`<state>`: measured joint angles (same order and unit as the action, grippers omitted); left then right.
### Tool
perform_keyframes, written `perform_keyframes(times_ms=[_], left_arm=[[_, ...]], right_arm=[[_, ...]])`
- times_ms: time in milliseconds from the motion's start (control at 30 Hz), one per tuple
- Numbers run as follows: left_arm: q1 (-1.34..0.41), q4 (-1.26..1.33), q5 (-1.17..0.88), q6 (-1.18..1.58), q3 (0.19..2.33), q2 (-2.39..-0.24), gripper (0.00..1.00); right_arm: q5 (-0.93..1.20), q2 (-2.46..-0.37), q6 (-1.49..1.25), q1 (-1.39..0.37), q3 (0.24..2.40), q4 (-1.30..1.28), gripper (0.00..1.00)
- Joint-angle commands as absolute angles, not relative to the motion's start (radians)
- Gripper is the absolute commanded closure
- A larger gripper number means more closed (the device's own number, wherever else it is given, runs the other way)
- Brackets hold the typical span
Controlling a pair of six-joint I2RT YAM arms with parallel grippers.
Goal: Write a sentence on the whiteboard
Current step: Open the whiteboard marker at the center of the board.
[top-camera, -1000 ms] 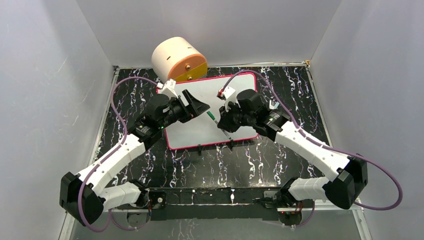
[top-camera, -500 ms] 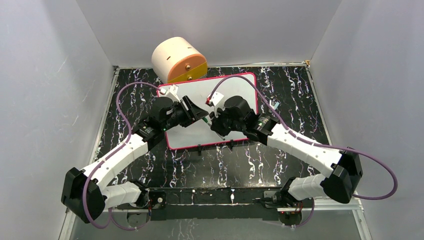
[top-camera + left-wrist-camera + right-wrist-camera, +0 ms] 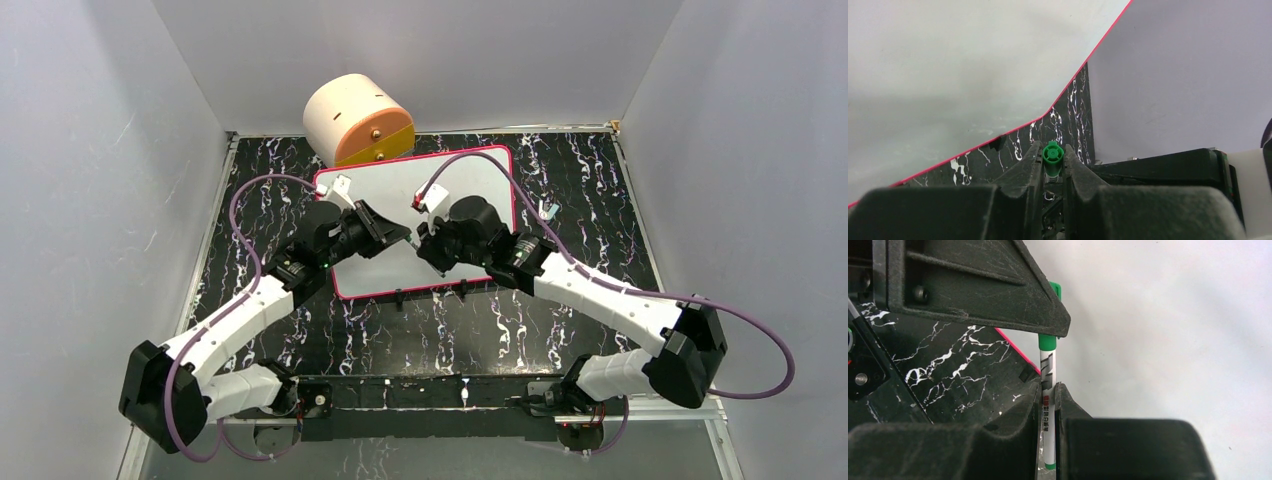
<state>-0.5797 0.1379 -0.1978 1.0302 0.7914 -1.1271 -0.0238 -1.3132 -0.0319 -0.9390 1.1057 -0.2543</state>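
Top view: whiteboard [image 3: 400, 190] flat on the bench [image 3: 600, 200], toward the far edge and a bit left of the middle. Red rim all round, small black clips [image 3: 400, 295] on its near edge. Round cream and orange box [image 3: 358, 120] at its far left corner, by the far edge of the bench; touching or not, cannot tell. Both arms reaching in over the near half of the whiteboard. Nose to nose there: left pincer [image 3: 403, 237] and right pincer [image 3: 425, 247], with a pen [image 3: 413, 241] between them, very small from up here. Purple cables [image 3: 782, 370] looping from both arms.

Left wrist view: fingers [image 3: 1025, 170] narrow, squeezed on the green cap [image 3: 1053, 154], seen end on. Red rim and dark bench behind.

Right wrist view: fingers [image 3: 1023, 415] narrow too, holding the white body of the pen, dark marks on it. Green band further up, well past the fingertips, then the cap going in under the black finger of the left pincer. Pen up in the air over the whiteboard, tip end hidden.
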Motion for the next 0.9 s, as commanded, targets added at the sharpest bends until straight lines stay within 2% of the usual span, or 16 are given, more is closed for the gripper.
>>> perform_keyframes(times_ms=[0,100,300,567,733,867], left_arm=[[-0.575,0.185,-0.174,1.074,0.747,-1.068,1.0],[-0.575,0.204,-0.152,1.097,0.723,-1.041,1.0],[-0.575,0.274,-0.124,1.154,0.663,-0.998,1.0],[-0.575,0.375,-0.056,1.24,0.578,-0.942,1.0],[-0.575,0.478,-0.034,1.313,0.522,-0.924,1.0],[-0.575,0.545,-0.028,1.352,0.497,-0.923,1.0]], right_arm=[[-0.008,-1.244,-0.081,-0.946,1.055,-0.066,0.94],[-0.012,-1.205,-0.122,-0.946,1.001,0.007,0.82],[-0.008,-1.129,-0.207,-0.943,0.894,0.15,0.68],[0.038,-0.978,-0.355,-0.883,0.735,0.338,0.43],[0.13,-0.928,-0.48,-0.808,0.645,0.471,0.31],[0.211,-0.935,-0.583,-0.751,0.595,0.576,0.27]])
